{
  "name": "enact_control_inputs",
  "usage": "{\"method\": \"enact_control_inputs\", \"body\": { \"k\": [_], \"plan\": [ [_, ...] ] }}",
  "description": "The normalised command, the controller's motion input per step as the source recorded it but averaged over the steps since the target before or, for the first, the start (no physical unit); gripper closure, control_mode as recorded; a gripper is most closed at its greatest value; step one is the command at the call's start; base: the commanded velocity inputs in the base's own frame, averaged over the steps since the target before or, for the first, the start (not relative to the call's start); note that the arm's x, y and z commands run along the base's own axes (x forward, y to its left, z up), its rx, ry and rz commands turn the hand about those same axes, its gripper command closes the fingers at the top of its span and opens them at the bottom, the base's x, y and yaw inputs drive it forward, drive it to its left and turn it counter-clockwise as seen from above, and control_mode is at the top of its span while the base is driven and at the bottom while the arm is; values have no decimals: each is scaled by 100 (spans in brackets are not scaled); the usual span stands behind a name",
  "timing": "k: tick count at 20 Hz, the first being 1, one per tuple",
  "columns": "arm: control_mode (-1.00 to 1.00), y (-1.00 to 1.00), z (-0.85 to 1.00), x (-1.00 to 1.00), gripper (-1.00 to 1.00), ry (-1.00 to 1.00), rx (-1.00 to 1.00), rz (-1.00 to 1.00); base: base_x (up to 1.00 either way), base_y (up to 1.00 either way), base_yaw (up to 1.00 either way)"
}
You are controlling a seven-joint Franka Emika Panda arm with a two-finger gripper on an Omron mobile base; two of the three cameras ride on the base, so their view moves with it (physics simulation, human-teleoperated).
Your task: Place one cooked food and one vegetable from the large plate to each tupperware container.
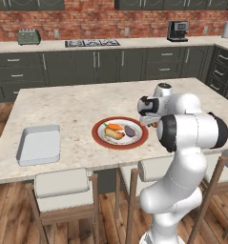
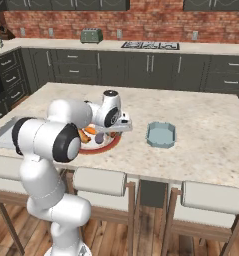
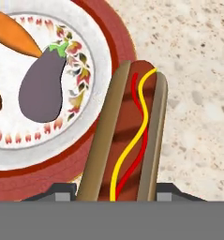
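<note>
With our gripper (image 3: 117, 199) clamped on the hot dog (image 3: 130, 136), we sit over the large plate's (image 3: 101, 28) red rim; carrot (image 3: 12, 30) and eggplant (image 3: 41, 86) lie on it.

**Hidden and cut off around the plate**

In the hand view the gripper's finger tips show on either side of the hot dog, and the large plate (image 3: 111, 33) and carrot (image 3: 12, 33) run off the frame. In the right base view the arm hides part of the plate.

red-rimmed large plate (image 3: 114, 37), purple eggplant (image 3: 41, 89)
</note>
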Motion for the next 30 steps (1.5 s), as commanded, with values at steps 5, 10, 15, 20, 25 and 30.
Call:
{"method": "enact_control_inputs", "body": {
  "k": [5, 10, 15, 20, 25, 30],
  "plan": [
    [-100, -77, 37, 0, 100, -7, -1, -3, 0, 0, 0],
    [-100, -60, 18, 3, 100, -16, -10, -6, 0, 0, 0],
    [-100, -58, 0, 51, 100, 4, -4, -5, 0, 0, 0],
    [-100, -47, -7, 47, 100, 0, -1, -5, 0, 0, 0],
    [-100, -34, -46, 30, 100, -1, -1, 0, 0, 0, 0],
    [-100, -18, -55, 47, 100, -4, 0, 0, 0, 0, 0]
  ]
}}
